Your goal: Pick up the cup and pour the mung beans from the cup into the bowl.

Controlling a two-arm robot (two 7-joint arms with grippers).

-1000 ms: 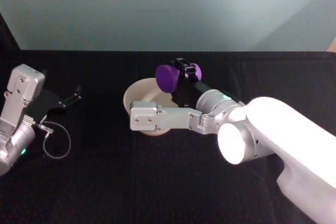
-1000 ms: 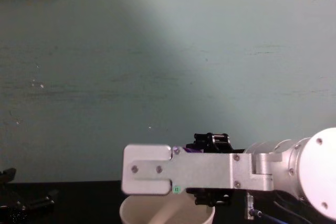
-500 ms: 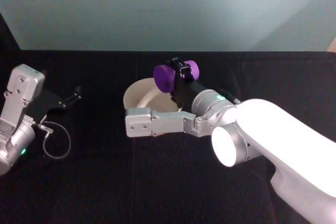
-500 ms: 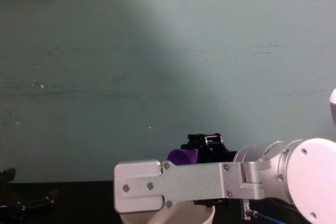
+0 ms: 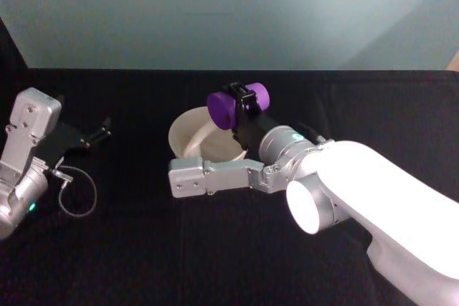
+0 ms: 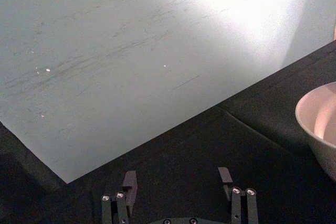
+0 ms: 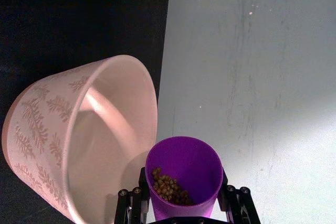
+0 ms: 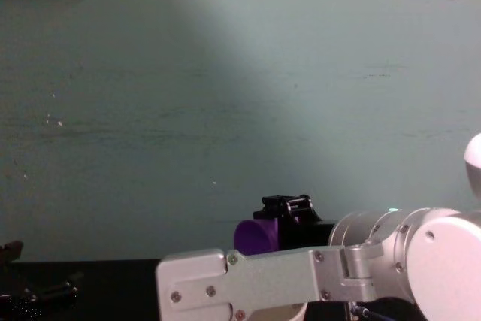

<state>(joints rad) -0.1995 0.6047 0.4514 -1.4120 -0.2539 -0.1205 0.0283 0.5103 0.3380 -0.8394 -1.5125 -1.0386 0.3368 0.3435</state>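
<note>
The purple cup (image 5: 222,110) hangs tipped onto its side over the far right rim of the cream bowl (image 5: 188,134), with my right gripper (image 5: 242,98) shut on it. In the right wrist view the cup (image 7: 184,169) holds mung beans (image 7: 169,187) lying against its wall, clamped between the fingers (image 7: 131,203), and the bowl (image 7: 84,150) is close beside it. The chest view shows the cup (image 8: 255,237) above my right forearm. My left gripper (image 5: 97,134) rests parked at the table's left, open (image 6: 177,179), with the bowl's edge (image 6: 317,116) far off.
The black table (image 5: 143,249) meets a pale green wall (image 5: 229,12) behind the bowl. A thin cable loop (image 5: 75,193) lies by the left arm. My right arm's long silver link (image 5: 208,175) crosses just in front of the bowl.
The right gripper has carried the cup a little left over the bowl and tipped it further. The right arm's silver link has dropped lower. The left arm has not moved.
</note>
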